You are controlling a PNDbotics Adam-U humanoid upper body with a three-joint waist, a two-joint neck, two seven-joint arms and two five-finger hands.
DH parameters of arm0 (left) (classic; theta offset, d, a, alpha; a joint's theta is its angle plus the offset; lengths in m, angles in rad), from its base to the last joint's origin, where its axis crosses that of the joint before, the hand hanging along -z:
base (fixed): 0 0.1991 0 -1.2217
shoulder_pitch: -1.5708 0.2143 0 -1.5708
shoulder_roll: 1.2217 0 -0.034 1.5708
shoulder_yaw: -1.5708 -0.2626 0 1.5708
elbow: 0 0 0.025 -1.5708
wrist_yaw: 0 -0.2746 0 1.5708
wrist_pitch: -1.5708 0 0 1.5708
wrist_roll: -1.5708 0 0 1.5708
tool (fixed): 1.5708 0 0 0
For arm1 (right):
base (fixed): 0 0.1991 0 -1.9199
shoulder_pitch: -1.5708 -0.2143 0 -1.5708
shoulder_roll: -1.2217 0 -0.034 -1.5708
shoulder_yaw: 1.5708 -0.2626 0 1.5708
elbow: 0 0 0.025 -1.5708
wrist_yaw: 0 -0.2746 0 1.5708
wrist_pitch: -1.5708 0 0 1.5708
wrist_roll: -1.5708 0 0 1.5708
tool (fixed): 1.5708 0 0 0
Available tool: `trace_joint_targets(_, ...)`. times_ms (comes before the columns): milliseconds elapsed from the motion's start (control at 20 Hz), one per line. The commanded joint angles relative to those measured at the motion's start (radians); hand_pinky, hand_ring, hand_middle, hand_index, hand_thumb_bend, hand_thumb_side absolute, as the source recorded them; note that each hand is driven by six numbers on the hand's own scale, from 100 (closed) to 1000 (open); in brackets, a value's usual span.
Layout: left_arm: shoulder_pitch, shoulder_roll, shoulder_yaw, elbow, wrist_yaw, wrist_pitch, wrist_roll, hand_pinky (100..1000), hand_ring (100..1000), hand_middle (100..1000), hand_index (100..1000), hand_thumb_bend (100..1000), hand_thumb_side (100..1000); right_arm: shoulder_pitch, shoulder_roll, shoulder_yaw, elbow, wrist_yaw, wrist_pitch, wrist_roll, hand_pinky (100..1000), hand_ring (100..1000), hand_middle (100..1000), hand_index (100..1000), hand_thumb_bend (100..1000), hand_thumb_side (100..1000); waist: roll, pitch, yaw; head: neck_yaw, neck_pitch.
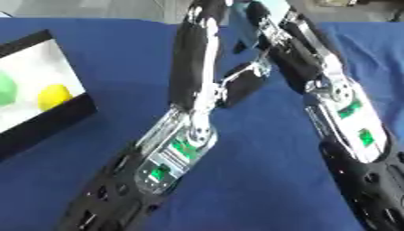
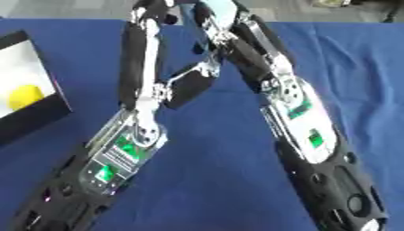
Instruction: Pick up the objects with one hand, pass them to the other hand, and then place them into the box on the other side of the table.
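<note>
Both black and silver arms reach away from the camera over the blue cloth-covered desk (image 1: 260, 180), converging at the far edge so that the left hand (image 1: 207, 18) and the right hand (image 1: 264, 20) meet close together, a posture that fits a hand-over between them. Whether either hand has its fingers curled or straight cannot be told, since the hands overlap at the top of both views; a pale blue patch shows between them, but it cannot be made out as a held object. Well to the left of the left hand sits the black-walled box with a white floor (image 1: 47, 119), holding a round yellow object (image 1: 53, 96) and a round green object (image 1: 6, 90) at its inner side. Judging from this, the box serves as a container on the left side, with the arms raised clear above the desk.
</note>
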Motion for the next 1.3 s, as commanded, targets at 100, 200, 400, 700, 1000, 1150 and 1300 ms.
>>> trace_joint_targets(100,-0.02,-0.01,0.0,-0.02,0.018,0.004,0.005,597,646,486,566,100,131,-0.01,-0.006,-0.006,-0.008,-0.003,0.001,0.003,549,466,287,408,100,576,-0.012,-0.013,0.0,0.0,-0.002)
trace_joint_targets(200,-0.02,-0.01,-0.001,-0.02,0.021,0.006,0.009,585,628,462,537,100,136,-0.009,-0.006,-0.006,-0.008,-0.003,0.001,0.004,548,466,288,408,100,578,-0.012,-0.013,0.001,-0.001,-0.002)
trace_joint_targets(400,-0.019,-0.011,-0.001,-0.018,0.024,0.01,0.025,571,614,445,520,100,142,-0.008,-0.005,-0.007,-0.007,-0.004,0.001,0.005,547,466,290,409,100,583,-0.013,-0.014,0.001,-0.002,-0.002)
trace_joint_targets(700,-0.02,-0.012,0.003,-0.02,0.022,0.016,0.063,511,551,363,464,100,166,-0.006,-0.004,-0.01,-0.008,-0.008,0.002,0.009,549,471,306,430,100,599,-0.013,-0.014,0.001,-0.002,-0.002)
trace_joint_targets(1000,-0.019,-0.008,0.008,-0.028,0.022,0.021,0.112,465,471,260,400,100,172,0.0,-0.001,-0.014,-0.011,-0.006,0.003,0.035,562,491,352,479,100,643,-0.013,-0.014,0.001,-0.003,-0.002)
trace_joint_targets(1150,-0.018,-0.006,0.011,-0.033,0.015,0.023,0.126,463,460,245,391,100,174,0.003,0.001,-0.018,-0.015,-0.001,-0.004,0.062,569,505,374,503,100,659,-0.012,-0.014,0.001,-0.002,-0.002)
trace_joint_targets(1300,-0.016,0.0,0.014,-0.041,0.005,0.024,0.128,463,455,240,388,100,171,0.006,0.002,-0.026,-0.02,0.015,-0.019,0.091,579,525,404,537,100,670,-0.012,-0.014,0.001,-0.002,-0.002)
